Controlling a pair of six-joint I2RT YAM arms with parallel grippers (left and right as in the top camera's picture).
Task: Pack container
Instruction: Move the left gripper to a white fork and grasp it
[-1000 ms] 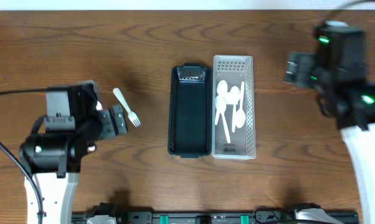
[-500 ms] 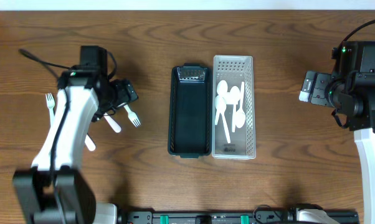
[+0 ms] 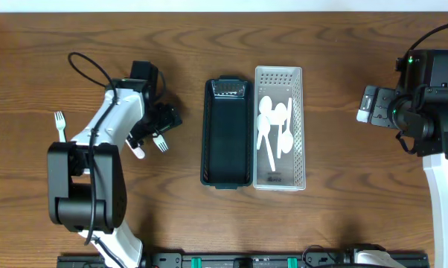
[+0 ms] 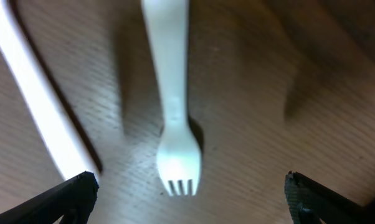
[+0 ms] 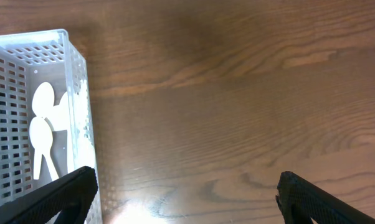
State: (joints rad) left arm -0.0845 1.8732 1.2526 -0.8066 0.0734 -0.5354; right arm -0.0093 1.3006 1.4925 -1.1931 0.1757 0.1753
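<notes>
At the bottom edge of the left wrist view, the left gripper [image 4: 189, 194] is hanging wide open and holding nothing, its fingertips [image 4: 72, 194] showing in the two lower corners. Between them a white plastic fork [image 4: 175, 124] is lying on the wooden table [image 4: 287, 74], tines toward the bottom edge and handle running to the top. A white plastic handle [image 4: 32, 93] is lying along the left side. In the overhead view, the black container [image 3: 227, 149] is sitting at centre, just beside a white perforated basket [image 3: 301, 112] of white spoons [image 3: 272, 123] on its right. A second fork [image 3: 59, 124] is lying at far left. The right gripper [image 5: 187, 199] is hovering open and empty over bare wood, with the basket along the left side of its view.
</notes>
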